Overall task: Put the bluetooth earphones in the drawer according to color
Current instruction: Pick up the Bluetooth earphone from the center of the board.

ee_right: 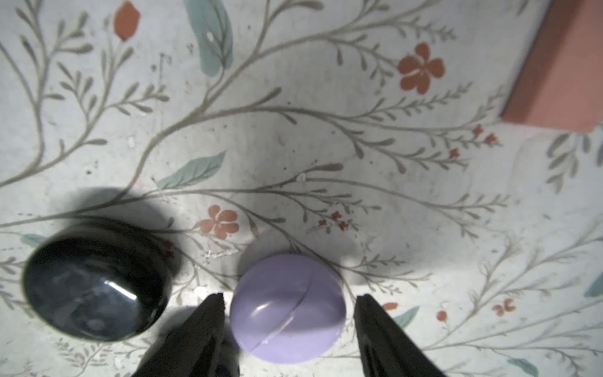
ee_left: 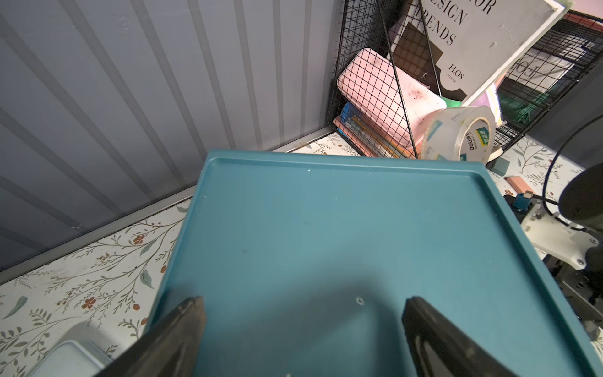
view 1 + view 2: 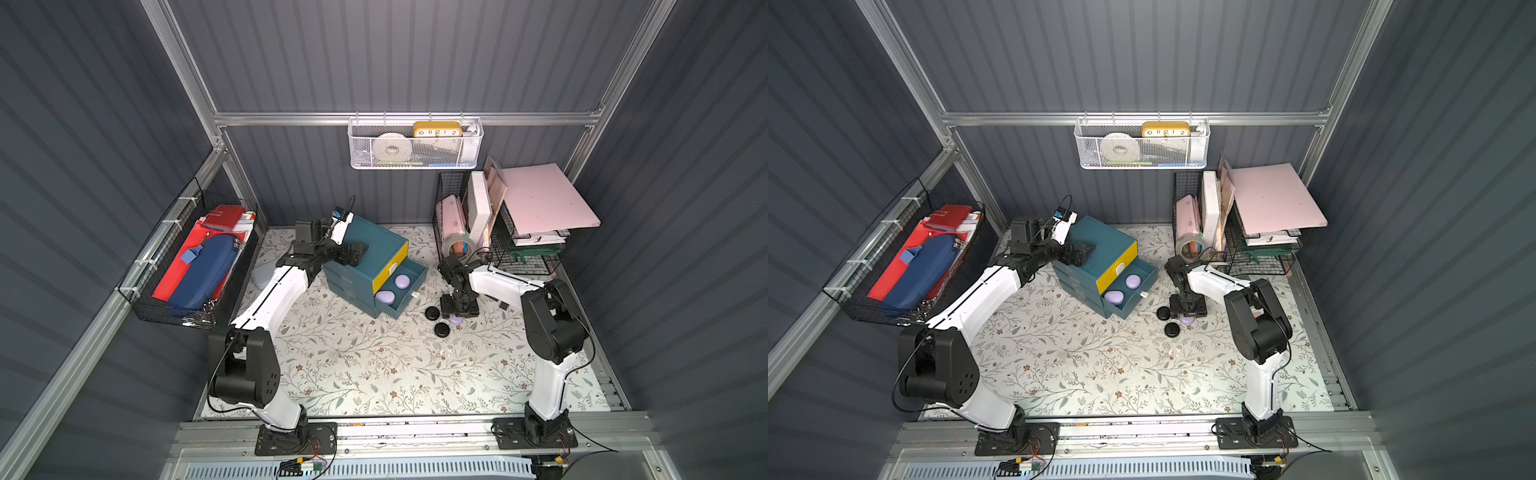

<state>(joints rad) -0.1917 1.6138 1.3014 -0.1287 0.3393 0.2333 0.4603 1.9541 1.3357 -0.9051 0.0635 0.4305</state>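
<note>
The teal cabinet (image 3: 370, 245) stands at the back of the table, its yellow drawer (image 3: 390, 268) shut. The teal drawer (image 3: 405, 305) below is pulled out and holds two lavender earphones (image 3: 402, 281) (image 3: 385, 296). My left gripper (image 2: 301, 305) is open with nothing between its fingers, just above the cabinet top (image 2: 326, 244). A third lavender earphone (image 1: 287, 308) lies on the table between the fingers of my open right gripper (image 1: 288, 302). Both fingers are close to it, one on either side. Two black earphones (image 3: 432, 313) (image 3: 441, 330) lie just left of it.
A pink chip (image 1: 554, 71) lies on the table beyond the right gripper. A black wire rack (image 3: 469, 216) with a tape roll (image 2: 456, 133) fills the back right corner. A translucent grey box (image 3: 262, 276) sits left of the cabinet. A wire basket (image 3: 187, 257) hangs on the left wall.
</note>
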